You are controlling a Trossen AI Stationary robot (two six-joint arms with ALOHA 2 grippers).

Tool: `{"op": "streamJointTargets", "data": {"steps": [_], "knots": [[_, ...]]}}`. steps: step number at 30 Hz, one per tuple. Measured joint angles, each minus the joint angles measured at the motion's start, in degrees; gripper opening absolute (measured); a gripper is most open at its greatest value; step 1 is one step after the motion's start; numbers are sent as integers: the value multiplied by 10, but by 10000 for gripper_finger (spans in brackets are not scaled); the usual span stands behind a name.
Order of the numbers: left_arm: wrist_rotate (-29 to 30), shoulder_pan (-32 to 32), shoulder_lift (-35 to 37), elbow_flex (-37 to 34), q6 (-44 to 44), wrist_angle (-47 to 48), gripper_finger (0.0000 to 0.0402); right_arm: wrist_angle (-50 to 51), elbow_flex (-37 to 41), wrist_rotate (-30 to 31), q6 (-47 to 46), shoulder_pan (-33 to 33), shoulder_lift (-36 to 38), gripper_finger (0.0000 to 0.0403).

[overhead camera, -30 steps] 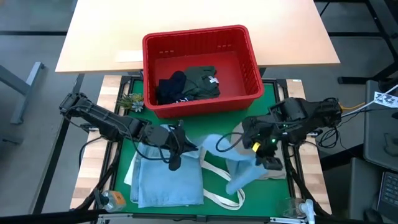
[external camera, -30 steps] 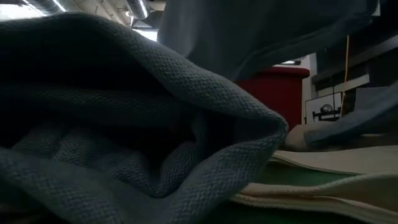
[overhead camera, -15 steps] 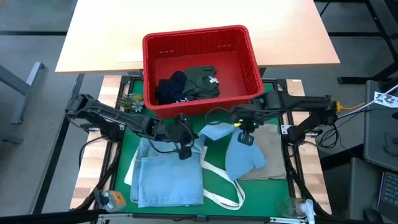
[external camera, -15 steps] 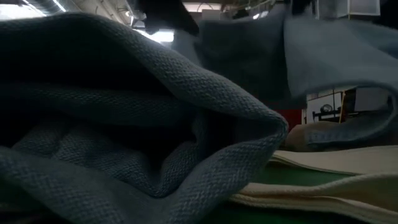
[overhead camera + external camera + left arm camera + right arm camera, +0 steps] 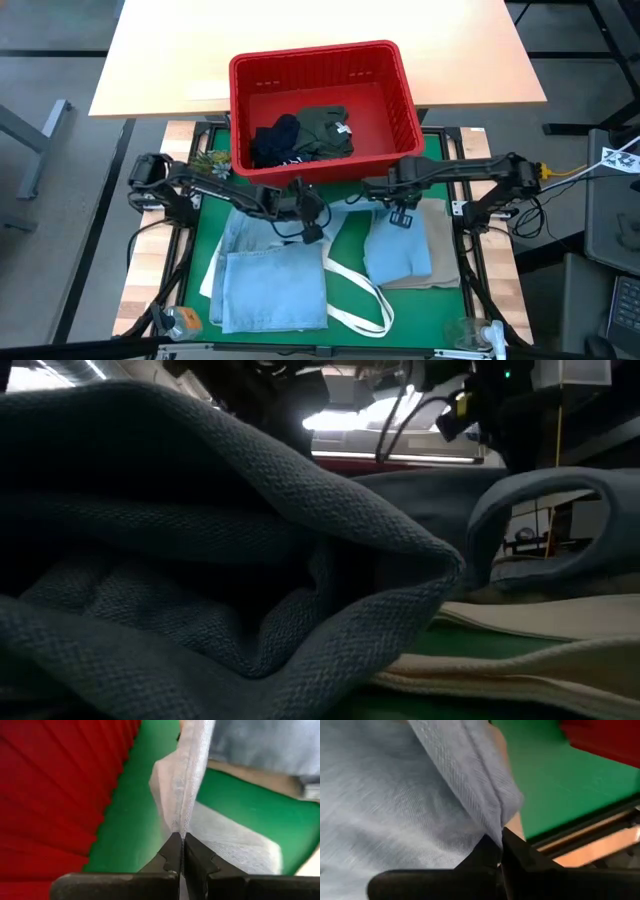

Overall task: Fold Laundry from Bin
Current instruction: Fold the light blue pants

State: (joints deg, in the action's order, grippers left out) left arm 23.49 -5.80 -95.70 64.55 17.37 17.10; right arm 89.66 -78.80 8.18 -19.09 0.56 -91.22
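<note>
The bench (image 5: 150, 70) has a green mat (image 5: 350, 250) at its near part. On the mat lie the light blue jeans (image 5: 270, 285), a beige cloth (image 5: 435, 245) and a white tote bag (image 5: 355, 300). The red bin (image 5: 410, 100) stands behind them.

The bin (image 5: 400, 100) is solid red, with small slots near the rim. Inside it lie a dark olive shirt (image 5: 325, 130) and dark navy shorts (image 5: 272, 142) with white lettering. The mat (image 5: 205, 250) on the table is green. The jeans (image 5: 270, 290) are light blue denim with a fine woven texture. The cloth (image 5: 438, 245) beside them is beige. The tote bag straps (image 5: 355, 285) are off-white. The far table (image 5: 160, 50) is pale tan.
</note>
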Motion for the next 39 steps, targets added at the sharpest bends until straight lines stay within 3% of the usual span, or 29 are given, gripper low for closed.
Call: {"op": "streamJointTargets", "data": {"steps": [9,19,24,31,34,39], "knots": [[0,25,1,0,0,-8,4,0,10,70,0,6,0,35],[-1,36,1,0,0,-8,4,4,10,159,1,6,0,151],[0,36,1,-1,0,-8,4,6,-10,108,1,6,0,185],[-1,35,1,-1,0,-8,4,4,-79,76,1,6,9,188],[0,35,1,-1,0,-6,4,3,-95,65,-17,6,36,187],[0,35,1,-1,0,-1,4,4,-83,-9,-105,1,113,186]]}}
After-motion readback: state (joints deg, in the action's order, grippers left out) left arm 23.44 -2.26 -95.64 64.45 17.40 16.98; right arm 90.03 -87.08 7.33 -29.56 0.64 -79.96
